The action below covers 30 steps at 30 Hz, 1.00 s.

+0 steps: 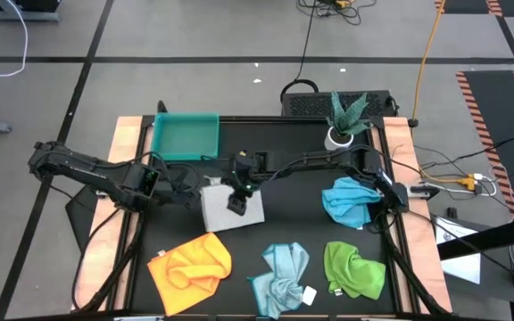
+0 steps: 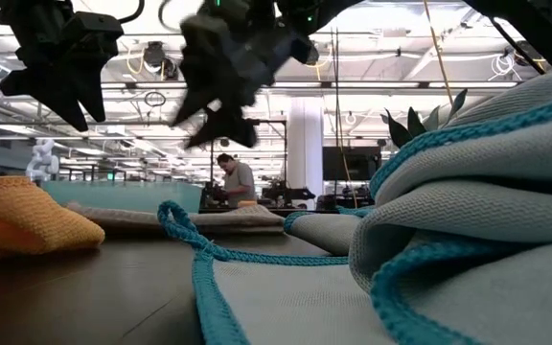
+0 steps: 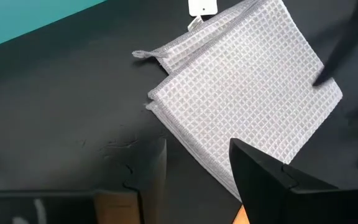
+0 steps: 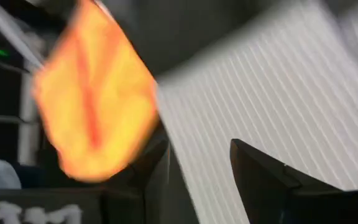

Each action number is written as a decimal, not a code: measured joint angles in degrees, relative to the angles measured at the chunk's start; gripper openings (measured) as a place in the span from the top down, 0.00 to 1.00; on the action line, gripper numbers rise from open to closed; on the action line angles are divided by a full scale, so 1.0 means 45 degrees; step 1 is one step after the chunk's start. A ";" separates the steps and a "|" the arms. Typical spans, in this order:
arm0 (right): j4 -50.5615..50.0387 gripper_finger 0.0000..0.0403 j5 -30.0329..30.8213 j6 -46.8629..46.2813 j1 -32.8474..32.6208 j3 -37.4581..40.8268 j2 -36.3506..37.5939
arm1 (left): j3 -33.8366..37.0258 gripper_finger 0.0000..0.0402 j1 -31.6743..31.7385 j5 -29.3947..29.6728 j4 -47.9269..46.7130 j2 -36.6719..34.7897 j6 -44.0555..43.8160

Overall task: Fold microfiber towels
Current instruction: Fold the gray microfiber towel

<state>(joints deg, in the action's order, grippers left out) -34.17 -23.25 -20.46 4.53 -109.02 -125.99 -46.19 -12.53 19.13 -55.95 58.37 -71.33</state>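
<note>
With the folded white-grey waffle-weave towel [image 1: 226, 207] lying flat, both grippers (left [image 1: 163, 183], right [image 1: 237, 200]) hover open-jawed; next, move the left gripper to the folded towel.

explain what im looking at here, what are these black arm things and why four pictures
These are two robot arms at a table, each ending in two fingers. One picture looks down from above, one sits at table height, and two come from cameras on the wrists. On the table lie a folded white-grey towel, plus yellow-orange, pale blue, green and bright blue towels, still crumpled, a teal tray and a potted plant. The right gripper is over the folded towel; the left gripper waits beside it. Nothing is held.
</note>
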 joint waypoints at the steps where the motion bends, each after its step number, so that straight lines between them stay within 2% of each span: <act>1: -0.0658 0.62 0.0033 0.0033 0.0009 0.0002 -0.0005 | 0.0000 0.56 -0.0001 -0.0018 -0.0041 0.0000 -0.0063; 5: -0.2689 0.66 -0.0127 0.0355 -0.0112 0.0002 -0.0005 | 0.0053 0.56 0.0203 -0.0056 -0.1037 0.0383 -0.0930; 10: -0.3179 0.68 -0.0173 0.0710 -0.0370 0.0017 0.0655 | 0.0211 0.57 0.0881 -0.1201 -0.1428 0.1742 -0.1632; 15: -0.2937 0.68 -0.0058 0.0803 -0.0246 0.0017 0.2190 | 0.0219 0.62 0.1432 -0.1496 0.0390 0.3260 -0.0251; 17: -0.2940 0.68 0.0489 0.0810 -0.0192 0.0017 0.2915 | 0.0223 0.62 0.1745 -0.1491 0.1206 0.3671 0.0502; 20: -0.2964 0.68 0.1464 0.0739 -0.0187 0.0004 0.4073 | 0.0219 0.60 0.2395 -0.1470 0.1716 0.4100 0.1738; 24: -0.3096 0.68 0.2545 0.0701 -0.0357 0.0002 0.5525 | 0.0223 0.55 0.3432 -0.1497 0.1370 0.4577 0.2998; 30: -0.3377 0.68 0.3227 0.1179 -0.0684 0.0002 0.7531 | 0.0223 0.48 0.4831 -0.2726 0.2328 0.4871 0.3069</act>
<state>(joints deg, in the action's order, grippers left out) -49.36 -8.73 -15.15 1.45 -109.01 -92.10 -45.19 9.21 6.86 -45.47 80.29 -57.53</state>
